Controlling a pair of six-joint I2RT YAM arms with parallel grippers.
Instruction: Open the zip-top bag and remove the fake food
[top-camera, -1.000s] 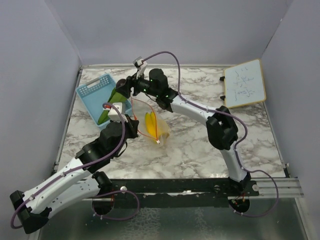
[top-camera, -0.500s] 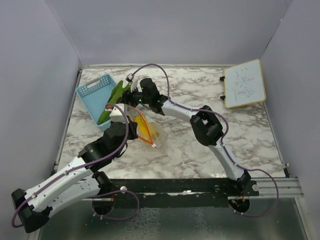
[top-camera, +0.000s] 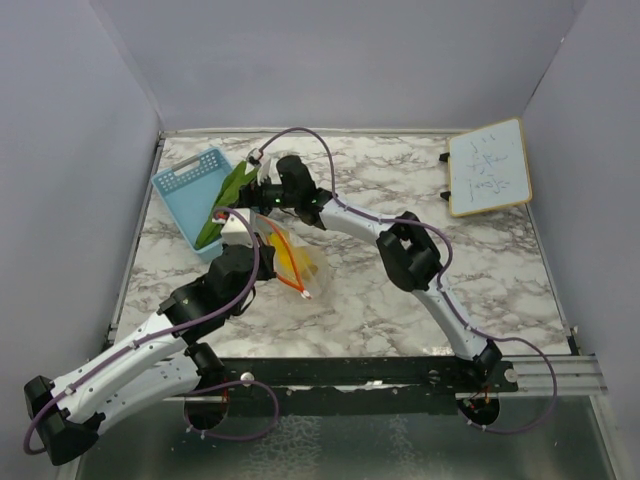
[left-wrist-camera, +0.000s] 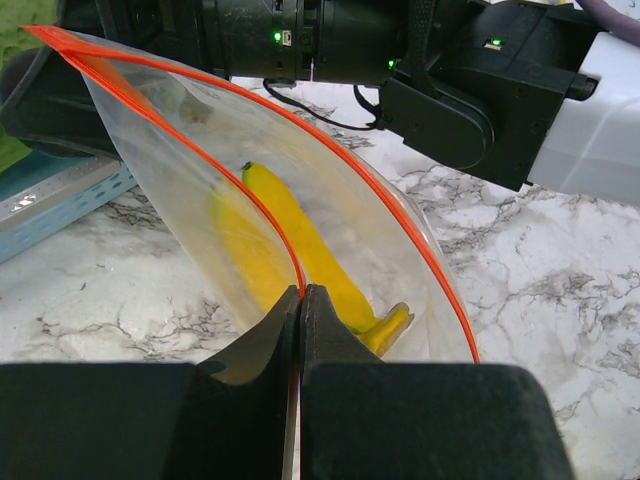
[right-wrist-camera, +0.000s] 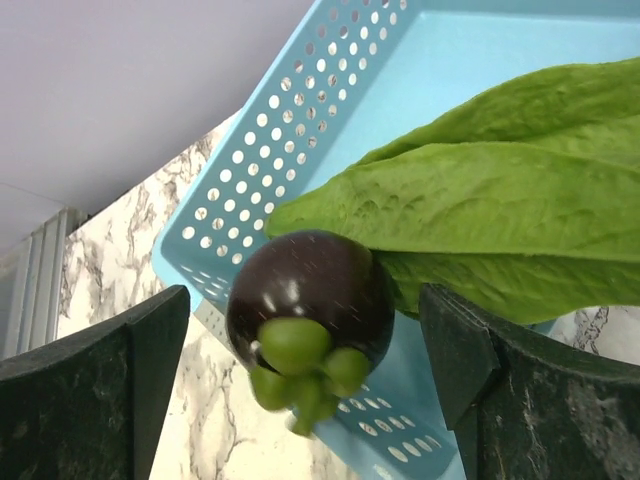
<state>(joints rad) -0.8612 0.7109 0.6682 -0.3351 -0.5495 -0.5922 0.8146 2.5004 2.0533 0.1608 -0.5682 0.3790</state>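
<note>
The light-blue mesh plastic basket (top-camera: 185, 180) holds the long green leafy piece (top-camera: 228, 195). The clear zip-top bag (left-wrist-camera: 200, 150), pinched by the left gripper (left-wrist-camera: 300, 300), keeps just the yellow banana-like piece (left-wrist-camera: 300, 240). The right gripper (right-wrist-camera: 305, 330) has just spread wide over the basket, apparently dropping the small dark round fruit (right-wrist-camera: 320, 285).

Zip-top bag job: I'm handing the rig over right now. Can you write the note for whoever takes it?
Left gripper: shut on the rim of the clear plastic zip-top bag with the orange strip, holding its mouth open.
Right gripper: open over the light-blue mesh plastic basket; the dark round toy fruit is between its fingers, touching neither.
Done: bag opened; the long green leafy piece lies in the basket.
Left to do: the yellow banana-shaped piece is inside the bag; take it out.
</note>
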